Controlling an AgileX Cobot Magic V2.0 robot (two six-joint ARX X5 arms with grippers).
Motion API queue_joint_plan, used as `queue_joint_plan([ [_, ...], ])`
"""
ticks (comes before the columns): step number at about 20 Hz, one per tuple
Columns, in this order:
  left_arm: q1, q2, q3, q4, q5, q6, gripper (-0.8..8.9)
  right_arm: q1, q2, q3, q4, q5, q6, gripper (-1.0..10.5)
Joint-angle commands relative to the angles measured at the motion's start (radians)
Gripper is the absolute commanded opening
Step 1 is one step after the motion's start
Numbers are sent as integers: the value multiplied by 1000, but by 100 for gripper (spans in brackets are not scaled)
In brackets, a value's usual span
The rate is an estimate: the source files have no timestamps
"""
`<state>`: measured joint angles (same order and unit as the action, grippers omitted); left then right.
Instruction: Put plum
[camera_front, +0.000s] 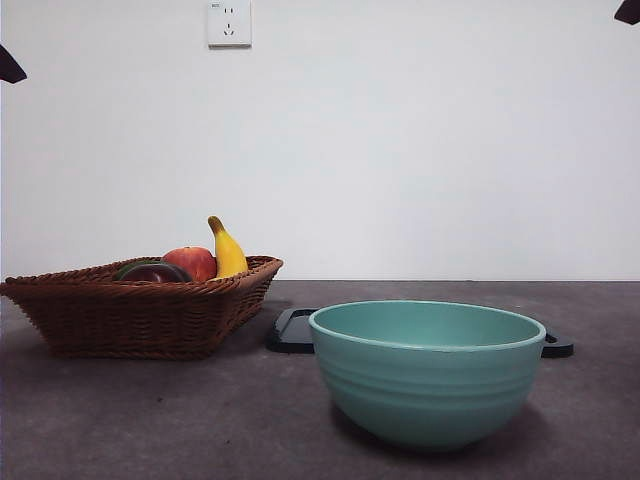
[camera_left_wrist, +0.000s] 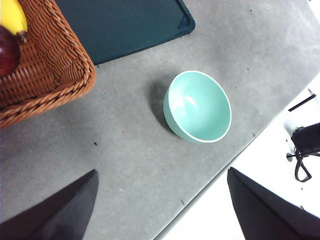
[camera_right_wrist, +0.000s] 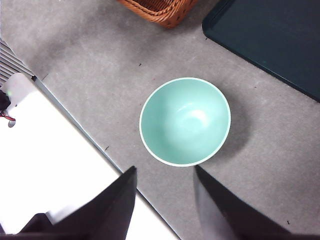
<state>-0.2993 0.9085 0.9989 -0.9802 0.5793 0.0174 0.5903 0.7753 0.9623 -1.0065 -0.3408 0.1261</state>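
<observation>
The empty teal bowl (camera_front: 427, 368) stands nearest, likely waiting for the plum (camera_front: 152, 272), which lies in the wicker basket (camera_front: 130, 315) at ten o'clock, while left gripper (camera_left_wrist: 162, 210) and right gripper (camera_right_wrist: 165, 200) hover released above

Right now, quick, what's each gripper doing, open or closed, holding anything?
Left gripper: open, holding nothing, above the grey table.
Right gripper: open, holding nothing, near the empty round turquoise ceramic bowl.

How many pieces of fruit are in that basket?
4 show: the banana standing at the wicker basket's back, the apple beside it, the plum in front, and a green fruit peeking behind the plum. More may hide below the rim.
</observation>
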Motion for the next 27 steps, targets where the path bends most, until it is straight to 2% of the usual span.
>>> queue_joint_plan([
  [1,-4,6,11,2,5,16,404,10,6,16,6,-3,-18,182],
  [9,-4,6,11,0,5,16,397,10,7,16,6,-3,-18,181],
  [10,-4,6,11,0,5,16,364,10,7,16,6,-3,-18,181],
  [11,-4,6,11,0,5,16,282,10,7,16,5,-3,-18,174],
  [13,-4,6,11,1,5,16,68,10,7,16,1,-3,-18,51],
  [14,-4,6,11,1,5,16,4,10,7,16,-1,-2,-19,8],
  [27,-4,6,11,8,5,17,7,10,7,16,39,1,-22,8],
])
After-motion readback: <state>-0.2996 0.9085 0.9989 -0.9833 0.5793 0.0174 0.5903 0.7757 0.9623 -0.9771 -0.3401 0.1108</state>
